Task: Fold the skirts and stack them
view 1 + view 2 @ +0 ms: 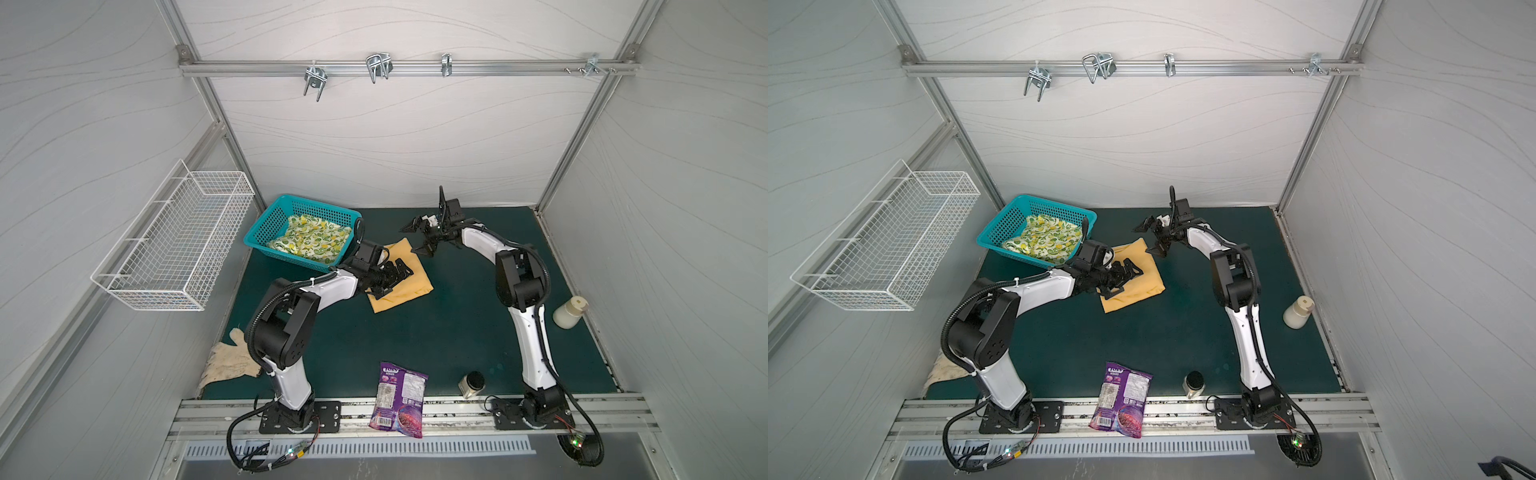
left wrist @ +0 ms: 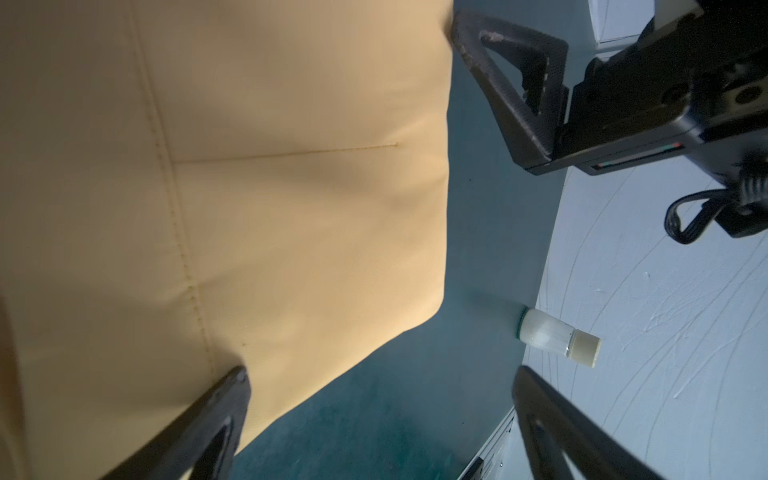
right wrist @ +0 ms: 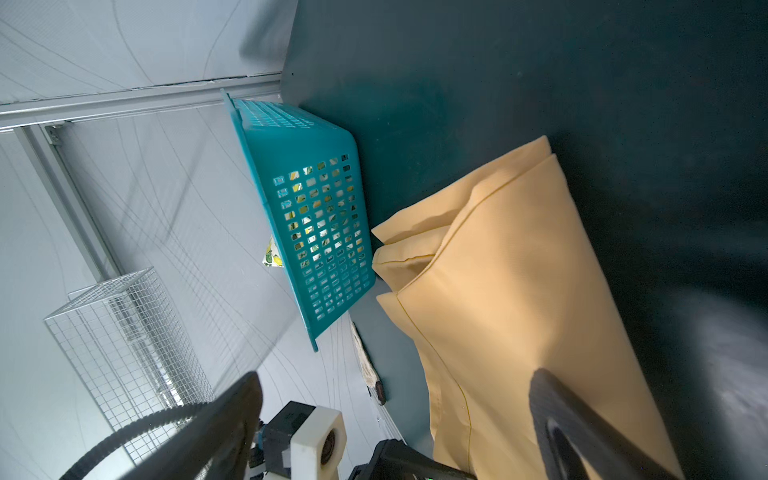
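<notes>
At desk's back-left corner, lemon-print skirt (image 1: 311, 240) bunched inside teal basket (image 1: 266, 232). Mustard skirt (image 1: 417, 279) just beside basket toward desk centre, flat, layered. Left end effector (image 1: 392, 282) low over it, jaws wide apart, holding nothing. Right end effector (image 1: 411, 240) by its far corner, likewise wide, empty.

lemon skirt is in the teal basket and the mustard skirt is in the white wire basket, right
No. The mustard skirt lies on the green mat; both top views show it. The lemon skirt is in the teal basket.
</notes>
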Robot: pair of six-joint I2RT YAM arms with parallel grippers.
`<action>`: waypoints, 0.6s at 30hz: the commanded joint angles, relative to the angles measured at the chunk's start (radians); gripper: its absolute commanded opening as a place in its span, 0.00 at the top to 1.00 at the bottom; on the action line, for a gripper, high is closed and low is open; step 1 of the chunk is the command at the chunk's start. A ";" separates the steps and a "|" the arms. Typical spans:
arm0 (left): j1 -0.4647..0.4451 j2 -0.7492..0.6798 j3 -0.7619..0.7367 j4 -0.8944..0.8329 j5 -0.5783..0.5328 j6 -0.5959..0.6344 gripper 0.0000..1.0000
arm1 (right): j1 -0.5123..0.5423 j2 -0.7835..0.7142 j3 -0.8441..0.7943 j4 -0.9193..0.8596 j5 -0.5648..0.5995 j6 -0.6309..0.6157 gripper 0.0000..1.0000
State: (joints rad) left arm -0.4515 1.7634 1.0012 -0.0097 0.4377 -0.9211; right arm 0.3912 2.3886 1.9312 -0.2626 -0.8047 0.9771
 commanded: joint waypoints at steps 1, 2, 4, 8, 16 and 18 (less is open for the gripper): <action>0.002 -0.018 -0.055 0.043 -0.013 -0.015 0.01 | 0.005 0.037 0.023 0.057 -0.037 0.043 0.01; 0.002 -0.018 -0.070 0.051 -0.013 -0.016 0.01 | 0.005 0.042 0.013 0.070 -0.037 0.052 0.01; 0.002 -0.008 -0.093 0.064 -0.011 -0.018 0.01 | 0.006 0.047 -0.014 0.097 -0.037 0.064 0.01; 0.002 0.020 -0.126 0.086 -0.012 -0.019 0.02 | 0.008 0.028 -0.092 0.132 -0.019 0.066 0.01; 0.021 0.064 -0.129 0.063 -0.020 0.018 0.02 | -0.007 -0.073 -0.331 0.177 0.060 0.020 0.01; 0.031 0.078 -0.113 0.029 -0.022 0.046 0.02 | -0.017 -0.123 -0.423 0.227 0.089 0.030 0.01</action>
State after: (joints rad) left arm -0.4332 1.7706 0.8986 0.1436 0.4503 -0.9127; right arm 0.3851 2.3043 1.6161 -0.0269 -0.7929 1.0039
